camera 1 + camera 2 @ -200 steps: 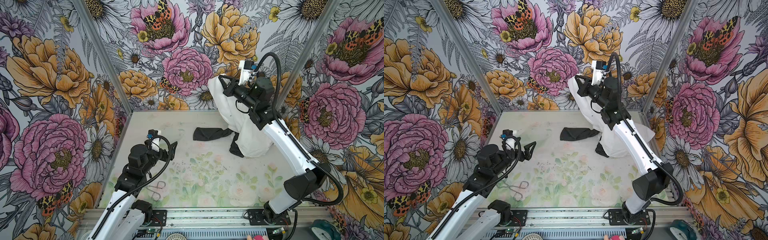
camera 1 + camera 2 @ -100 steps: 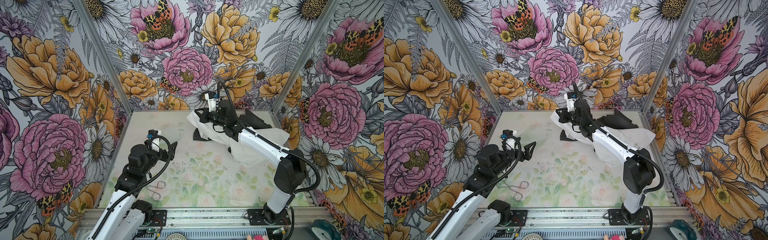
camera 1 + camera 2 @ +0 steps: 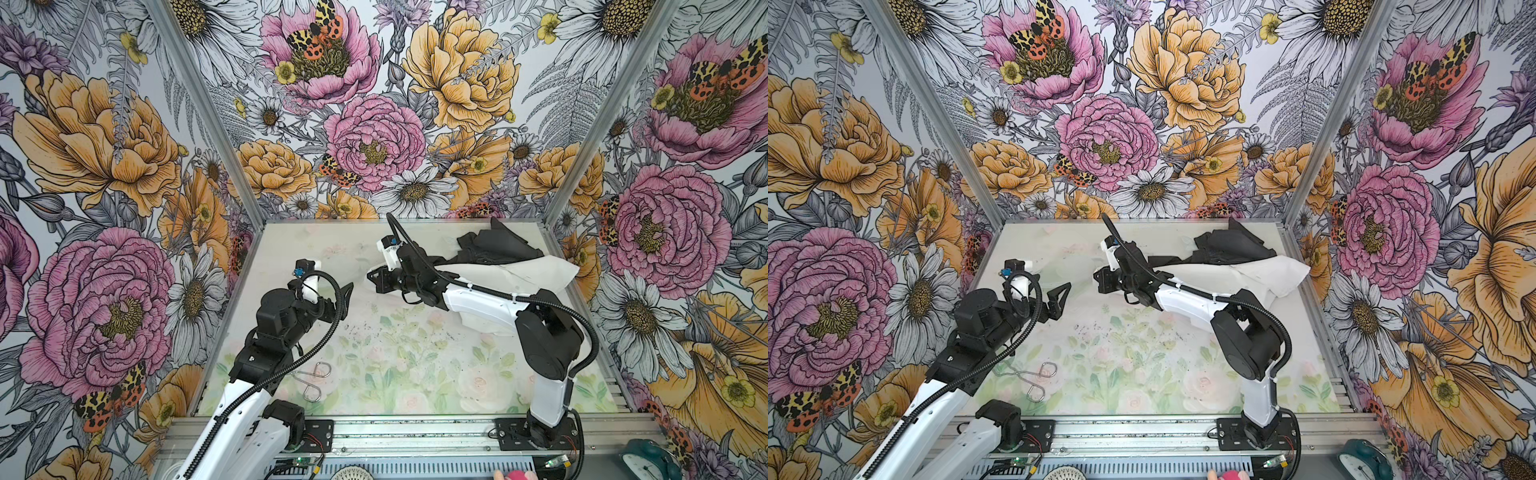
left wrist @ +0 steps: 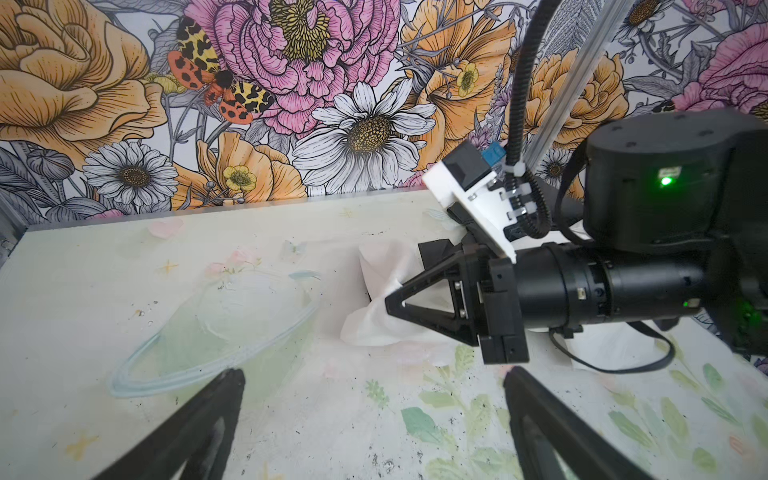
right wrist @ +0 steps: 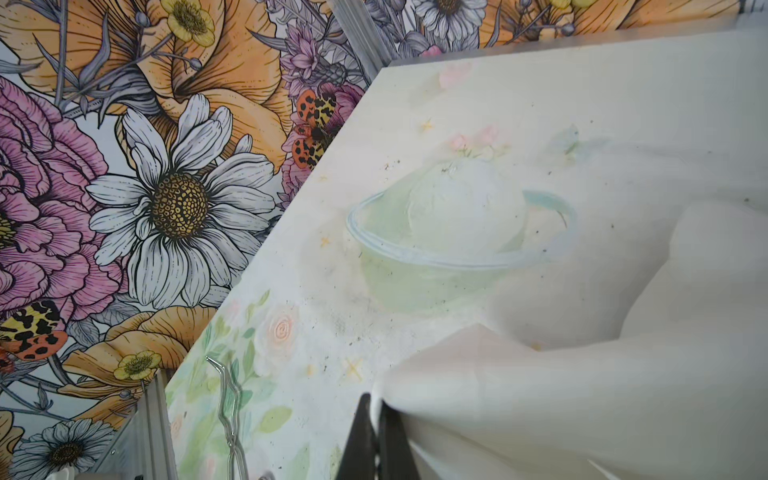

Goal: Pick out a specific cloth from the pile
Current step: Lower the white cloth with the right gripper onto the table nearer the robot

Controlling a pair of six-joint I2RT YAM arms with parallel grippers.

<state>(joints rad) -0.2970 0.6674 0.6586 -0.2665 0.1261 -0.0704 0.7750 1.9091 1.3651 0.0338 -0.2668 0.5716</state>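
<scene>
Gripping a bunched corner of the white cloth (image 4: 374, 324) with the right pincer (image 4: 388, 299), fingers pressed together on the fabric, low over the surface (image 3: 374, 374) near its middle. Drooping from that grip toward the surface in a soft white fold. Trailing back under the right arm to the far right corner, and spread there as a broad pale sheet in both top views (image 3: 519, 270) (image 3: 1258, 270). Touching the pile (image 3: 494, 247) along the far edge, with the dark heap of black garments sitting at the back right, partly behind the white fabric. Filling much of the right wrist view with loose white folds (image 5: 623, 395), pinched at the dark closed fingertips (image 5: 365, 415). Hovering with the left pincer (image 3: 343, 299) spread wide and holding nothing, near the right pincer and pointed toward the held corner, apart from the fabric. Lying on the near left of the surface, beside the left arm, a pair of metal tongs.
</scene>
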